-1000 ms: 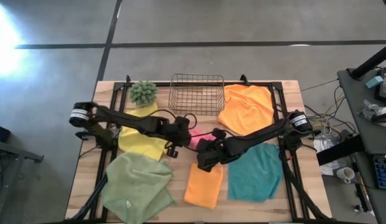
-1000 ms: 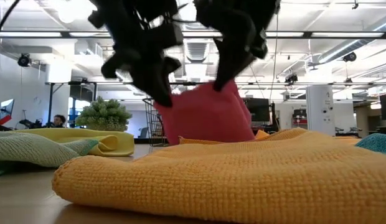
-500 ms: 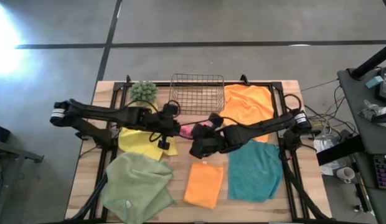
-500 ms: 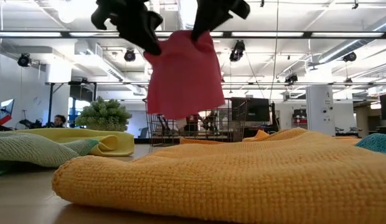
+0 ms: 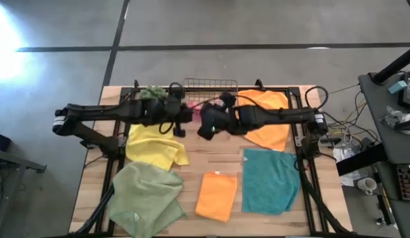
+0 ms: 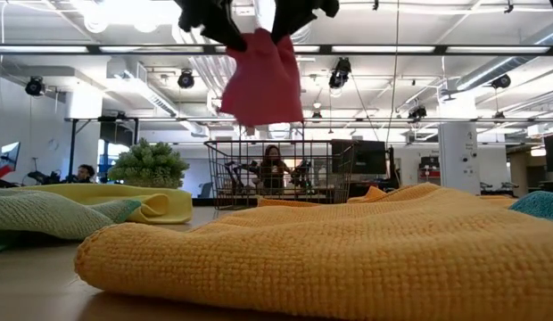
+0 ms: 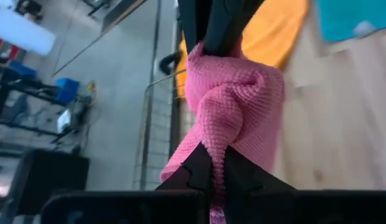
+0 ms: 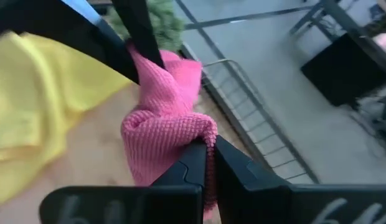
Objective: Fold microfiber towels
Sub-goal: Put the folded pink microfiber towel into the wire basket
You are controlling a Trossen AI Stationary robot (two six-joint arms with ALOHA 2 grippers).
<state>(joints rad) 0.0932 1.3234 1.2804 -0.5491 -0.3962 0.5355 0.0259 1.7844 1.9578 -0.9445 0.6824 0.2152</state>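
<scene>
1. The pink towel (image 6: 261,76) hangs bunched above the wire basket (image 6: 275,174), its top edge hidden.
2. The left gripper (image 7: 211,163) and right gripper (image 8: 210,154) each pinch it, jaws clamped narrow.
3. From above, the arms mostly cover it.

Towel (image 6: 261,78) held aloft betw both grippers, above wire basket (image 6: 269,176); plant (image 6: 149,163) left of basket

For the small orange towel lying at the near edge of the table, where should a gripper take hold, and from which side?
The small orange towel lies flat, folded into a rectangle, clear of the teal towel. Probably best to pinch the far edge near its middle, where its small tag sits, coming straight down from above: a flat cloth offers only edges to lift.
</scene>
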